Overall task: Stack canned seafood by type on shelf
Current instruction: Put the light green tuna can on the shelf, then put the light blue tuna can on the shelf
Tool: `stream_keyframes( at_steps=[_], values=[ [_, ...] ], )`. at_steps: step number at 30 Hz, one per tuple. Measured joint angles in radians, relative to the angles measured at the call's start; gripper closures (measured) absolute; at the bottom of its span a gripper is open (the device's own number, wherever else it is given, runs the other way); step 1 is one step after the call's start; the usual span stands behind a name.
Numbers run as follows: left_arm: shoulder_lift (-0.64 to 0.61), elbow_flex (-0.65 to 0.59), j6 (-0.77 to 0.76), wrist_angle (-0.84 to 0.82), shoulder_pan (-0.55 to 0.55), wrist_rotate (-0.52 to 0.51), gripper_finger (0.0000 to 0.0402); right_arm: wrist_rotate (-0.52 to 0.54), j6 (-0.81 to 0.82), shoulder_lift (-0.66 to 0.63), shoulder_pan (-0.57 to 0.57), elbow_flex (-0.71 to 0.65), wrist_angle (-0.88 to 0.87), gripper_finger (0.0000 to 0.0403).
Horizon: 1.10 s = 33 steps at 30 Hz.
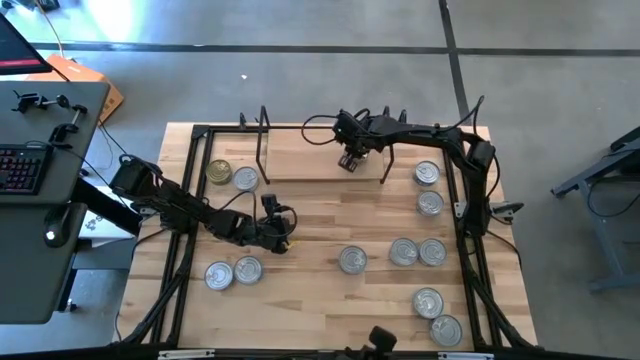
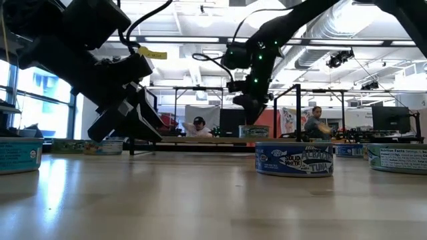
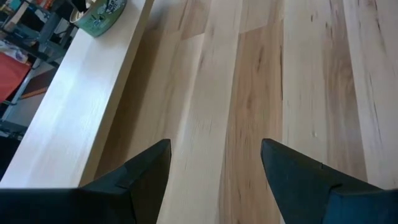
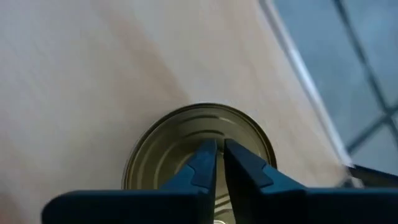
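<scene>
The shelf (image 1: 315, 165) is a light-wood board in a black wire frame at the table's far side. A gold-lidded tin (image 4: 199, 146) stands on the board, and its teal side (image 3: 99, 15) shows in the left wrist view. My right gripper (image 4: 219, 163) is shut and points down over the middle of that lid; in the high view it (image 1: 350, 160) hides the tin. My left gripper (image 3: 214, 168) is open over bare tabletop (image 1: 283, 222) just on the near side of the shelf, holding nothing. Several more tins lie on the table. My right gripper stands with its shut fingertips (image 4: 205, 158) over the centre of the tin's gold lid (image 4: 180, 134), coming from above. The tin sits upright on the shelf board. I cannot tell whether the fingertips touch the lid.
A gold-lidded tin (image 1: 219, 172) and a silver one (image 1: 245, 179) sit left of the shelf, with two more (image 1: 233, 272) nearer. Several silver tins (image 1: 418, 252) are spread over the table's right half. One labelled tin (image 2: 293, 159) stands close in the low view. People sit beyond the table.
</scene>
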Motion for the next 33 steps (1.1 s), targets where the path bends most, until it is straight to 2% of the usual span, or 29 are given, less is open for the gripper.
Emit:
stream_keyframes(
  at_steps=[5,15,24,27,30,33],
  values=[
    [0.0,0.0,0.0,0.0,0.0,0.0,0.0161,0.047,-0.001,0.0,-0.03,-0.002,-0.014,0.04],
    [0.0,0.0,0.0,0.0,0.0,0.0,0.0161,0.119,0.008,0.001,-0.049,-0.001,0.012,0.0396],
    [-0.004,0.0,-0.027,-0.015,-0.002,-0.029,0.0161,0.154,0.009,0.001,0.005,0.108,0.049,0.0396],
    [-0.018,0.0,-0.072,-0.071,-0.005,-0.056,0.0161,0.11,0.018,-0.023,0.051,0.062,0.215,0.0396],
    [-0.044,0.0,-0.162,-0.175,-0.02,-0.095,0.0161,-0.012,0.029,-0.066,0.107,-0.035,0.382,0.0396],
    [-0.065,0.001,-0.259,-0.283,-0.045,-0.107,0.0161,-0.049,0.045,-0.106,0.198,-0.107,0.413,0.0396]
  ],
)
